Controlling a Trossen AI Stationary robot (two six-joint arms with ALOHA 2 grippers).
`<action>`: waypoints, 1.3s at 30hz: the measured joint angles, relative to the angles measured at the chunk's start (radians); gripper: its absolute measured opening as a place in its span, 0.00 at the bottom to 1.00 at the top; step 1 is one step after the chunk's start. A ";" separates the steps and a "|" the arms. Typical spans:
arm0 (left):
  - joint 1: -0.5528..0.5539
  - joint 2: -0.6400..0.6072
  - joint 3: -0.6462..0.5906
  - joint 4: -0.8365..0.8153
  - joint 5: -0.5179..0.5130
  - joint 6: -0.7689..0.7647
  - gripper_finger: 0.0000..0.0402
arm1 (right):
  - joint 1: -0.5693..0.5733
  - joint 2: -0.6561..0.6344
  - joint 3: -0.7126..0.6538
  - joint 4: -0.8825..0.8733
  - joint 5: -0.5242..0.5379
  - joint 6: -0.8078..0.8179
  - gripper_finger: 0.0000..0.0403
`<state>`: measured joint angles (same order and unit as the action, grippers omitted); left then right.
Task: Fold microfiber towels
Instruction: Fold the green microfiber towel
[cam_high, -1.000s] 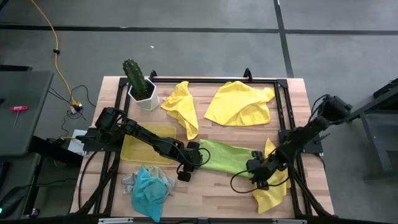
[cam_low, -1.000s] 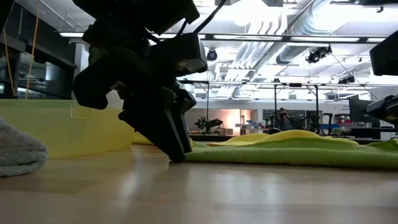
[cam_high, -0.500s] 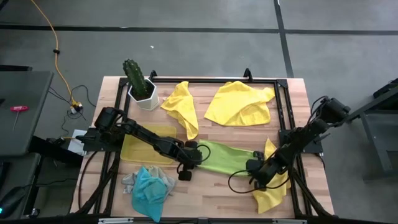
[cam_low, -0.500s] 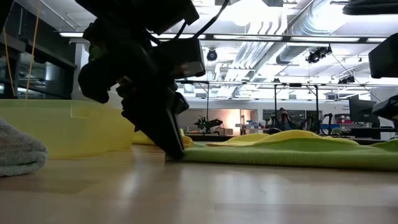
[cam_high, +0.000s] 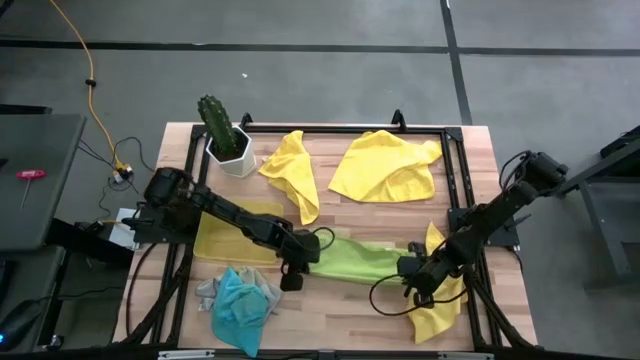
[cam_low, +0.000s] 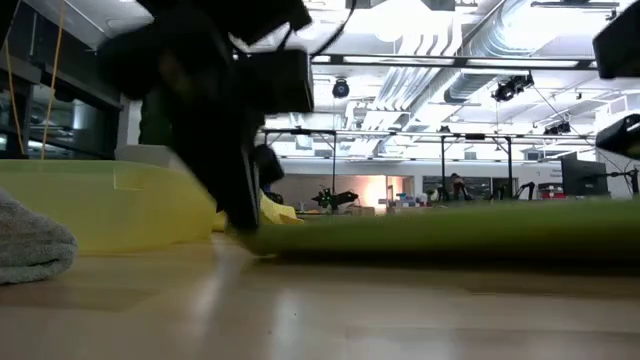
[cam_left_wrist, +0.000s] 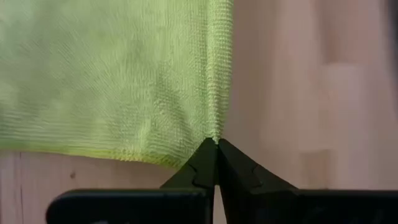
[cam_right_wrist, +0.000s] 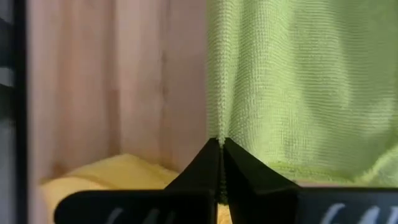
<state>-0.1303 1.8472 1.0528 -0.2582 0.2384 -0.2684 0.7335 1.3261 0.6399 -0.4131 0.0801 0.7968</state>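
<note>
A lime green microfiber towel stretches across the table's middle between my two grippers. My left gripper is shut on its left end and my right gripper on its right end. In the low view the towel shows as a level green band just above the tabletop, with my left gripper at its end. Two yellow towels lie at the back. Another yellow towel lies under my right arm. A turquoise towel sits on a grey one at the near left. My left gripper pinches a corner at the green towel's left end between its two fingertips, slanting down from the table's left. The cloth spreads away from the corner, lifted off the wood there. My right gripper pinches a corner at the towel's right end between its fingertips, slanting down from the right. The hemmed edge runs straight away from the fingers, and the cloth there is raised.
A translucent yellow tray lies left of the green towel under my left arm. A potted cactus stands at the far left. Black frame rails edge the work area.
Both grippers have shut on the green towel's ends and risen. The towel, which lay flat on the table, is now lifted along its near side and looks narrower from above. My left wrist has rolled somewhat.
</note>
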 joint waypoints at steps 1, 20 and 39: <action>0.007 -0.009 0.001 -0.004 0.022 -0.007 0.00 | -0.004 -0.023 0.000 -0.010 -0.006 0.010 0.00; 0.158 -0.030 0.001 0.019 0.157 -0.243 0.00 | -0.125 -0.120 -0.001 -0.164 0.002 0.187 0.00; 0.063 -0.031 0.003 0.052 0.324 -0.474 0.00 | -0.127 -0.120 -0.001 -0.055 -0.048 0.324 0.00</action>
<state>-0.0670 1.8160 1.0554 -0.2058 0.5627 -0.7425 0.6060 1.2060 0.6392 -0.4676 0.0324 1.1210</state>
